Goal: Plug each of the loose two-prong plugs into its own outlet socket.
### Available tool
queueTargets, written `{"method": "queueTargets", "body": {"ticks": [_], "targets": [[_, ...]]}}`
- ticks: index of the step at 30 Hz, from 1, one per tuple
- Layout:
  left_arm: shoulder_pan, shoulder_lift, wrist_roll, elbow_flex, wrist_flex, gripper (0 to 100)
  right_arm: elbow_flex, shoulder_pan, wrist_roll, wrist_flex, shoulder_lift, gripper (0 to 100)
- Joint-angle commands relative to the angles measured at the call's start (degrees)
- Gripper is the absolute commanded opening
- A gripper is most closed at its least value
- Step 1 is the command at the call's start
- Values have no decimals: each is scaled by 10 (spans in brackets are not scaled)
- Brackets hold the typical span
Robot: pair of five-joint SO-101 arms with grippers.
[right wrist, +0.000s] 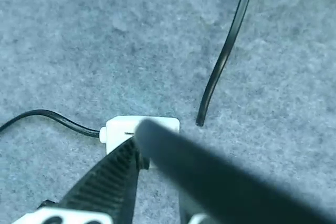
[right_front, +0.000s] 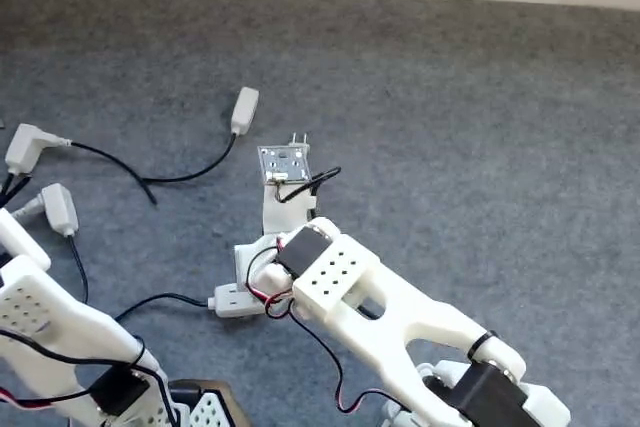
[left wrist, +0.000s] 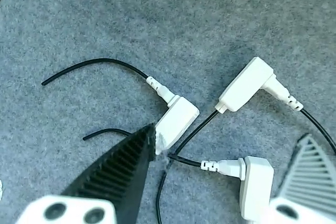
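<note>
Several white two-prong plugs on black cords lie on the grey carpet. My right gripper [right wrist: 139, 135] is shut over a white outlet socket whose cord runs off to one side; in the high view this socket [right_front: 233, 300] lies beside the right gripper [right_front: 247, 277]. My left gripper [left wrist: 229, 135] stands open just above three plugs: one [left wrist: 178, 119] at its black finger [left wrist: 126, 161], an angled one [left wrist: 245, 85] beyond, and one [left wrist: 255, 184] near the grey finger [left wrist: 310, 177]. Another plug [right_front: 243, 110] lies farther back.
Two plugs [right_front: 22, 147] [right_front: 60, 209] lie at the table's left edge beside the left arm [right_front: 50, 327]. A loose black cord end [right wrist: 200, 123] lies close to the outlet socket under the right gripper. The right arm [right_front: 400, 317] crosses the front middle. Bare carpet spreads over the back and right.
</note>
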Motion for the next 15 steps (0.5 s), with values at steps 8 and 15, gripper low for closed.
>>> {"method": "queueTargets", "body": {"ticks": [8,15], "targets": [[0,-8,4,-31,16,393,18,-33,5,-6,45,5],[0,-7,4,-69,40,393,18,-34,8,-6,45,5]]}}
